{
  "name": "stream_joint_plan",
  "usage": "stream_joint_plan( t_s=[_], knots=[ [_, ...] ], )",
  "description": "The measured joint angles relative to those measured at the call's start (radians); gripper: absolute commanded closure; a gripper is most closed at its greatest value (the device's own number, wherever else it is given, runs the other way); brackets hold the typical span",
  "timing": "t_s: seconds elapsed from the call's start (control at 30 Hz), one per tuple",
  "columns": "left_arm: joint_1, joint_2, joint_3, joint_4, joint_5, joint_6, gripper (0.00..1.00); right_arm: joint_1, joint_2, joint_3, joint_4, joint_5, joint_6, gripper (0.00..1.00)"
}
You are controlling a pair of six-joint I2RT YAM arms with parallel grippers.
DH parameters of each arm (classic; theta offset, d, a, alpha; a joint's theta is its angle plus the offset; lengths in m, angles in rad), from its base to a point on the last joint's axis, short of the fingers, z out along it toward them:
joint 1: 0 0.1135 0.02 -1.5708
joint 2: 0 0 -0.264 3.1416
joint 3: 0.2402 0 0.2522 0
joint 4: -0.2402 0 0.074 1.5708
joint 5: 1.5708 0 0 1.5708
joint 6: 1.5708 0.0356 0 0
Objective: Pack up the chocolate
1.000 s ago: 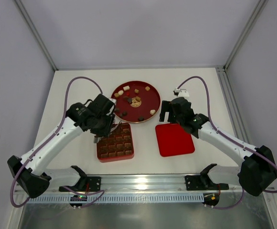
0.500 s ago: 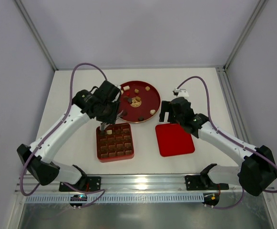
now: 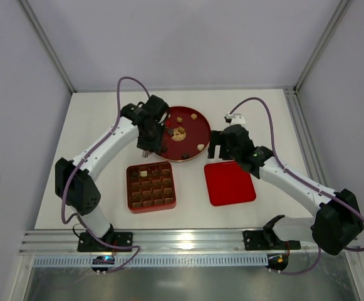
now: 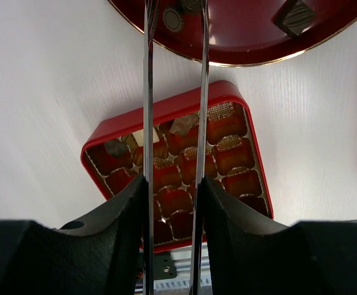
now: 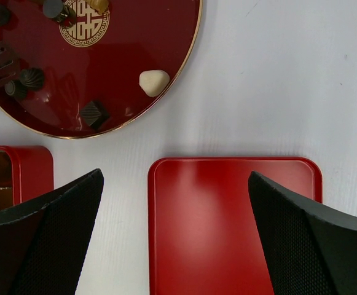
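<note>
The tray (image 3: 151,208), near left, holds only a few pieces of chocolate (image 4: 181,125) in its far row; most cells are bare. The left gripper (image 4: 174,7), part-spread and pinching nothing, straddles a dark piece (image 4: 172,19) on the round plate (image 3: 194,135), where more lie. The right gripper (image 5: 175,177), spread wide and empty, hovers over the lid (image 5: 227,233), which is not yet on.

White table (image 3: 94,125) under the lights, and three red things sit straight on it. Far middle, a round plate (image 3: 191,135) with a gold rim. Nearer and to the left, a square tray (image 3: 153,207). Nearer and to the right, a flat square lid (image 3: 230,183). Bare table runs between tray and lid, with slim gaps up to the plate.
</note>
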Motion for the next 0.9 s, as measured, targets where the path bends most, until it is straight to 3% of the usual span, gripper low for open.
stream_joint_plan(
  t_s=[0.9],
  knots=[
    [0.002, 0.08, 0.01, 0.029, 0.048, 0.023, 0.61, -0.013, 0.002, 0.0, -0.005, -0.01, -0.01, 0.0]
  ],
)
